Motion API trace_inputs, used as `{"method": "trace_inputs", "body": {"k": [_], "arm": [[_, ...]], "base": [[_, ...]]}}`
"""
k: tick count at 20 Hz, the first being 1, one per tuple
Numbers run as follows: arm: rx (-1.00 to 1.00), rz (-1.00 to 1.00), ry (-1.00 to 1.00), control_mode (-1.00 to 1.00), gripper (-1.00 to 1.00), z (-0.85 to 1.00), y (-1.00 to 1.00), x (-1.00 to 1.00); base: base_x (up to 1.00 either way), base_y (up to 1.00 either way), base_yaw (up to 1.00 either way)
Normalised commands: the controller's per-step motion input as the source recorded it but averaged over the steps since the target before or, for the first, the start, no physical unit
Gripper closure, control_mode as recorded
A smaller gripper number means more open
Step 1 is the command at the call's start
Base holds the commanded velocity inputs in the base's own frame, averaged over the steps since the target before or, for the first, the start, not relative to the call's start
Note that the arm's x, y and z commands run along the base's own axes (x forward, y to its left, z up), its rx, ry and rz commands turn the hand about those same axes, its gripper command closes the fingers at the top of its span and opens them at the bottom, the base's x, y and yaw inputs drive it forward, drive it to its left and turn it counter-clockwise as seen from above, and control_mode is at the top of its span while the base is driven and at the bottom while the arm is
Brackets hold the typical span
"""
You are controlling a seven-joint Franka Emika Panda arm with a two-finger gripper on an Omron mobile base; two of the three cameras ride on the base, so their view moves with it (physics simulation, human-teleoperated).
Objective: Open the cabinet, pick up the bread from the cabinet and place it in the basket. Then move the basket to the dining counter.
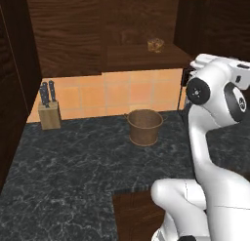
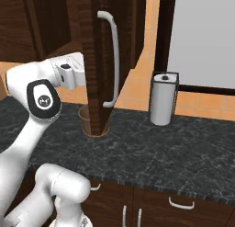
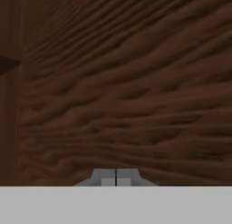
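Note:
The cabinet [image 1: 73, 35] stands open, and its door [image 2: 94, 60] with the long silver handle [image 2: 113, 56] is swung out toward me. The bread [image 1: 155, 45], a small tan lump, lies on the wooden shelf [image 1: 141, 57] inside. Below it the brown woven basket [image 1: 145, 127] stands empty on the black counter; the door partly hides the basket [image 2: 84, 115] in the right base view. My gripper [image 3: 116, 177] is shut on nothing, its tips close against the door's wood grain. My wrist [image 2: 69, 73] sits just behind the door's inner face. The dining counter is out of view.
A knife block [image 1: 50, 112] stands at the back left of the black marbled counter [image 1: 73, 162]. A paper towel roll [image 2: 164, 98] in a holder stands to the right of the open door. An orange tiled wall runs behind. Lower cabinet fronts [image 2: 179, 207] lie under the counter edge.

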Motion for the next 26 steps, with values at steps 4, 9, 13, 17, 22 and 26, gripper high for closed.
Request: {"method": "trace_inputs", "body": {"k": [4, 9, 13, 17, 22, 26], "arm": [[0.18, -0.04, -0.08, -1.00, 1.00, -0.03, -0.68, 0.31], [0.03, 0.05, 0.00, -1.00, 1.00, 0.08, 0.64, -0.35], [-0.03, 0.31, 0.10, -1.00, 1.00, 0.55, 1.00, -0.44], [-0.05, 0.38, 0.29, -1.00, 1.00, 0.34, 0.63, -0.06], [0.01, 0.23, 0.44, -1.00, -1.00, 0.15, 0.40, 0.28], [0.04, 0.21, 0.14, -1.00, -1.00, -0.02, 0.00, 0.40]], "base": [[0.00, 0.00, 0.00], [0.00, 0.00, 0.00], [0.00, 0.00, 0.00], [0.00, 0.00, 0.00], [0.00, 0.00, 0.00], [0.00, 0.00, 0.00]]}}
